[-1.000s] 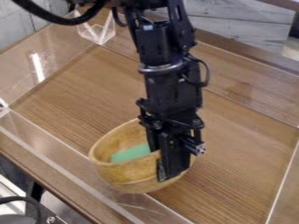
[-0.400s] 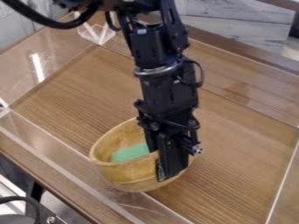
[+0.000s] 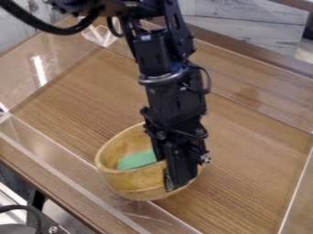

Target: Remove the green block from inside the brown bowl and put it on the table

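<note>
The wide brown wood-grain table (image 3: 86, 91) carries the scene, its grain running in long parallel streaks and its edges fenced by clear plastic walls (image 3: 49, 155) that catch pale reflections. Directly on it rests one thing: a round light-brown wooden bowl (image 3: 116, 178) with yellowish-tan grain and a thick rim. The bowl sits upright near the table's front edge, just behind the front plastic wall. Beyond the bowl, towards the far corner, and to its right, the tabletop shows only wood.
</note>
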